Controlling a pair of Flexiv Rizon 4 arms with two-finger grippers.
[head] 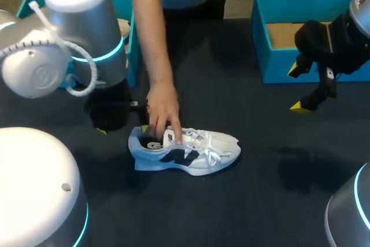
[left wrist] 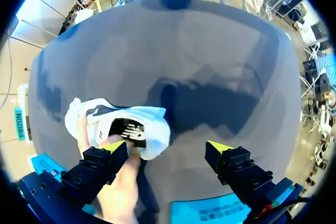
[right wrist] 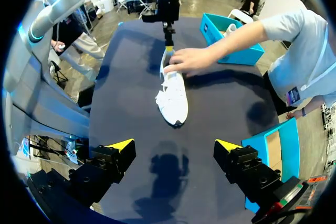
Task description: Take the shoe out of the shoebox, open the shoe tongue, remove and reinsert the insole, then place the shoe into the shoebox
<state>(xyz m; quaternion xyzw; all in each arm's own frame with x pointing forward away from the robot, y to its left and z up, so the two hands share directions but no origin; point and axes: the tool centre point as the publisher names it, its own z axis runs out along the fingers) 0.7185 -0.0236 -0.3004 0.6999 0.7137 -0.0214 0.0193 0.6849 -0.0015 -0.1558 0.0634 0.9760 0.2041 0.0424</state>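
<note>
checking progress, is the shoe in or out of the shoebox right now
Out: the shoe stands on its sole on the table, a person's hand at its opening.

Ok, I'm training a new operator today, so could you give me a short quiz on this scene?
1. True or false: the shoe stands on the table.
2. The person's hand touches the shoe at: A the toe, B the opening, C the sole?
3. Fill in: the left hand and right hand both have their fingers ____.
Key: 1 true; 2 B; 3 open.
</note>
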